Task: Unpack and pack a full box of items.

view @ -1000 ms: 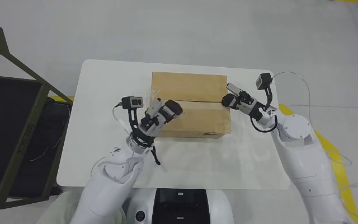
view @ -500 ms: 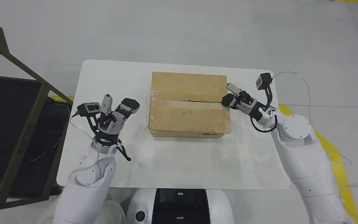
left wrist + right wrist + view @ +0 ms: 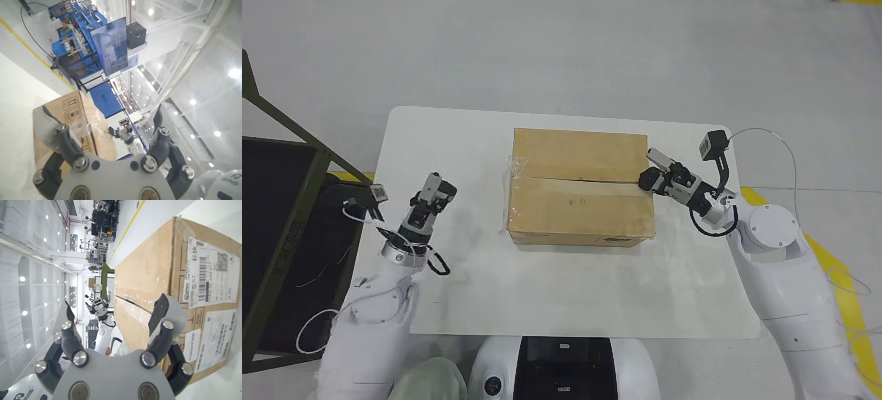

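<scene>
A closed brown cardboard box (image 3: 580, 185) lies in the middle of the white table (image 3: 442, 290), its top seam sealed with clear tape. Printed labels (image 3: 209, 275) cover the end that faces my right gripper. My right gripper (image 3: 647, 168) is open at that right end, with one finger over the box's top corner (image 3: 160, 306). My left gripper (image 3: 440, 185) is open and holds nothing, off the box's left end with a stretch of bare table between. The left wrist view looks along the box (image 3: 75, 113) toward the far right gripper (image 3: 123, 132).
A dark green frame with a black panel (image 3: 282, 230) stands beside the table's left edge. Bare table runs along the front and on both sides of the box. A yellow floor line (image 3: 754, 195) lies to the right.
My left arm has pulled back from the box's left end to the left part of the table, gripper open. The right arm and the box have stayed put.
</scene>
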Controlling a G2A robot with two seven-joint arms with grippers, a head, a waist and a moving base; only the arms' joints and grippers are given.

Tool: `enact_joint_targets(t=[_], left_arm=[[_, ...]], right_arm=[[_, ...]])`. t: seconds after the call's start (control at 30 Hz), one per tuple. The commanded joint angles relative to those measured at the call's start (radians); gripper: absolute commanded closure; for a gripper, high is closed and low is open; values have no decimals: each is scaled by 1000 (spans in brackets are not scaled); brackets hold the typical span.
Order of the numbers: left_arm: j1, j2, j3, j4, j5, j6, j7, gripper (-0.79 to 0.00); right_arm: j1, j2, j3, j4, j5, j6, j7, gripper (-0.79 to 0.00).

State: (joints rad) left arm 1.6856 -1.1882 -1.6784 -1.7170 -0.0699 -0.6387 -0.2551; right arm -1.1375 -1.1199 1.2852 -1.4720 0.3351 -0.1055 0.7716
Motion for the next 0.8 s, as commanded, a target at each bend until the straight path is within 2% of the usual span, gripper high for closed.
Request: enact_joint_targets(t=[0.0,0.2,0.37,0.5,0.53,0.57,0.6,0.63,0.7,0.77], left_arm=[[-6,-2,5,27,74,-23,31,-785],[-13,-3,-2,72,372,-89,108,-785],[-13,1,-18,59,619,-69,128,-785],[-12,4,-21,45,735,-49,128,-785],[-12,5,-21,44,763,-45,125,-671],[-13,6,-20,43,789,-43,124,-594],[-13,7,-19,46,805,-41,128,-582],[-14,7,-14,50,816,-42,127,-606],[-18,9,-11,60,849,-41,129,-711],[-23,10,-7,74,887,-32,135,-585]], right_arm=[[0,0,0,0,0,0,0,-785],[0,0,0,0,0,0,0,-785],[0,0,0,0,0,0,0,-785],[0,0,0,0,0,0,0,-785],[0,0,0,0,0,0,0,-785],[0,0,0,0,0,0,0,-785],[0,0,0,0,0,0,0,-785],[0,0,0,0,0,0,0,-785],[0,0,0,0,0,0,0,-785],[0,0,0,0,0,0,0,-785]])
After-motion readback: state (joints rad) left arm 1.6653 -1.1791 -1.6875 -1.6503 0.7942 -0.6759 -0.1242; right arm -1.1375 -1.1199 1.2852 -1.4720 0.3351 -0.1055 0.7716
